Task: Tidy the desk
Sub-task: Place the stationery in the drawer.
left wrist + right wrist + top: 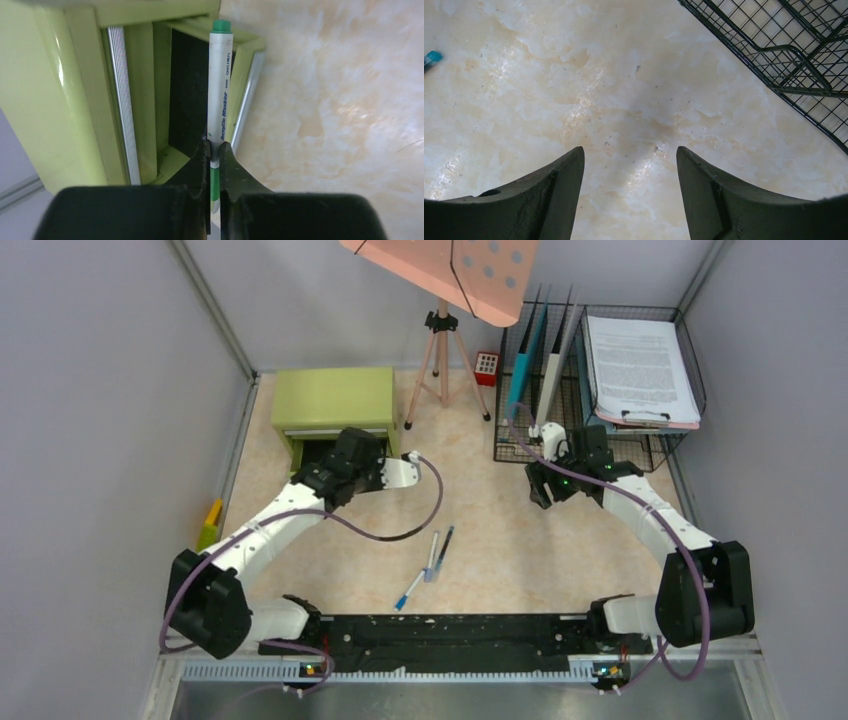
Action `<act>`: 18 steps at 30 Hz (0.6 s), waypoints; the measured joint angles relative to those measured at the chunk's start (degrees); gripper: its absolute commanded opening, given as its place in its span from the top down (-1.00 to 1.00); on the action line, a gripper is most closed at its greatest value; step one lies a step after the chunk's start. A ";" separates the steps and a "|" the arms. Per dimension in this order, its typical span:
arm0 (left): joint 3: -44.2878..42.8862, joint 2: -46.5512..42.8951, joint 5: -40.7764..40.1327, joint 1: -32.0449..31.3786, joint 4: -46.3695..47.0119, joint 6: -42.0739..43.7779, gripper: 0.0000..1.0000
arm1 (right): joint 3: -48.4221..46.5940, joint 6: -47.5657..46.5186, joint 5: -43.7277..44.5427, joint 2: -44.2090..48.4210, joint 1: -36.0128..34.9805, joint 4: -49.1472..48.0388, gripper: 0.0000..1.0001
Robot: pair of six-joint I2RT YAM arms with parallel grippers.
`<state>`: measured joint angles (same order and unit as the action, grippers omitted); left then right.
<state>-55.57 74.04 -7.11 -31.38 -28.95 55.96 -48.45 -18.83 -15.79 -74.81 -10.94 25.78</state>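
The desk (500, 530) is a pale beige marbled top. My left gripper (335, 472) hangs over the open drawer (318, 450) of a small green cabinet (333, 400). In the left wrist view this gripper (214, 147) is shut on a white marker with a green cap (220, 90), which points out past the drawer's dark inside (187, 95). My right gripper (542, 490) hovers near the wire rack. Its jaws (630, 150) stand open over the bare desk (574, 75) with nothing between them. Three pens (435, 552) lie loose mid-desk.
A black wire rack (600, 390) at the back right holds upright folders and a tray with a clipboard of papers (640, 365); its corner (794, 60) is close to my right fingers. A tripod (443, 360) with a pink board and a small red object (486, 367) stand at the back.
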 measured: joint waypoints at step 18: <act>0.81 12.33 8.76 18.71 8.87 16.79 0.81 | 0.00 -0.02 -0.13 0.00 0.00 0.44 -0.34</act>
<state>-54.76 86.37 1.65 -12.67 -20.08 72.75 -48.45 -18.85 -15.92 -74.81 -10.94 26.22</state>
